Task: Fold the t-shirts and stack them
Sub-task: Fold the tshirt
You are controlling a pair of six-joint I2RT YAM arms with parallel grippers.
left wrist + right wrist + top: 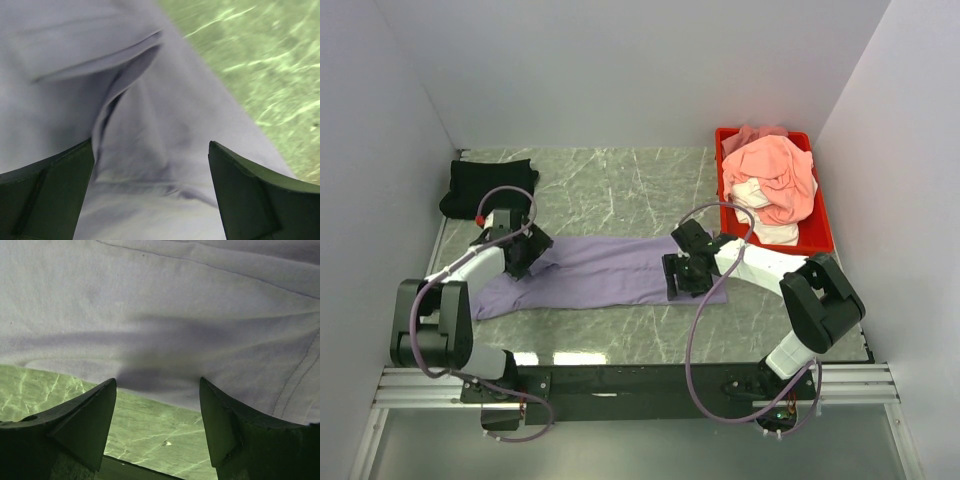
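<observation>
The lavender-purple t-shirt [605,268] lies as a long flat strip across the middle of the table. My left gripper [527,254] hovers low over its left part, jaws wide open; in the left wrist view the gripper [151,144] shows only creased lavender cloth [140,100] under the gap. My right gripper [684,276] sits at the strip's right end, open, and its fingertips reach the near hem of the lavender cloth [165,315] in the right wrist view, where the gripper [157,382] has bare table between its fingers. A black t-shirt [488,185] lies folded at the back left.
A red tray [823,236] stands at the back right, holding a crumpled salmon-pink t-shirt [778,175] over a white one [772,229]. Green marble tabletop [620,185] shows behind the strip. White walls close in the left, back and right sides.
</observation>
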